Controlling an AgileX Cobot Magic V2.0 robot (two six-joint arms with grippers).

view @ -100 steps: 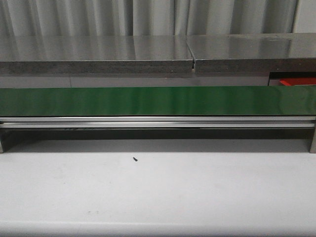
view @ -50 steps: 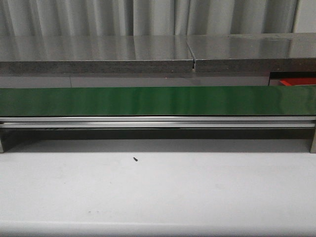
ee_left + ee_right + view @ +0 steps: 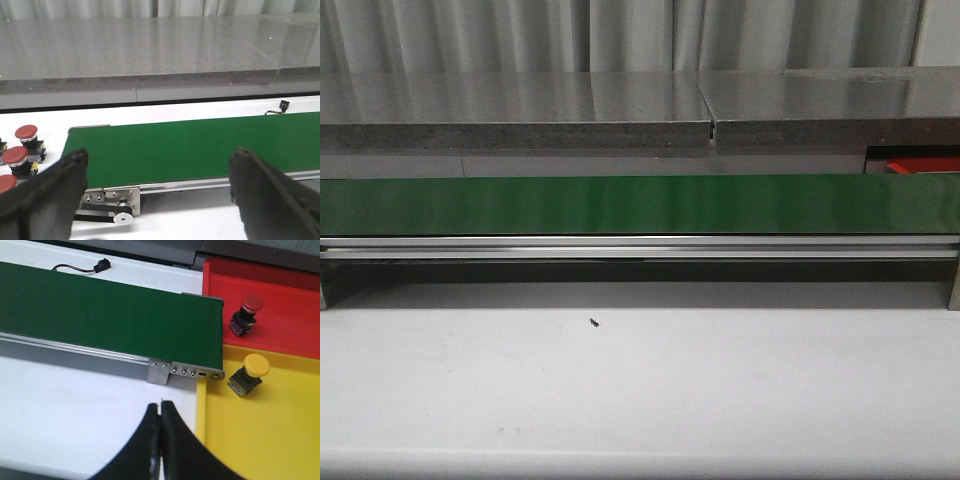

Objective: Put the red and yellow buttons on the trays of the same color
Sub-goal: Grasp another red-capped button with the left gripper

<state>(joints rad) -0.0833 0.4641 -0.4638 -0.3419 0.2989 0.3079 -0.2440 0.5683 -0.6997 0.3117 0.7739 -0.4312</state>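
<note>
The belt (image 3: 620, 204) runs bare, so both arms seem to be waiting for the next button. The left gripper (image 3: 157, 200) gapes wide and empty beside three red buttons (image 3: 26, 132). The right gripper (image 3: 160, 440) is pinched closed on nothing, near the trays: one red button (image 3: 246, 312) in the red tray (image 3: 280, 285), one yellow button (image 3: 250, 372) in the yellow tray (image 3: 260, 440).

- In the front view we see neither arm, and of the red tray (image 3: 924, 164) only a sliver shows behind the green belt (image 3: 640, 205).
- The lowest of the three red buttons (image 3: 6, 183) is cut by the edge and partly behind the left gripper's finger (image 3: 45, 200).
- The yellow tray (image 3: 260, 435) and the red tray run off the frame.
- The tiny dark speck (image 3: 593, 322) on the table is too small for us to identify.
</note>
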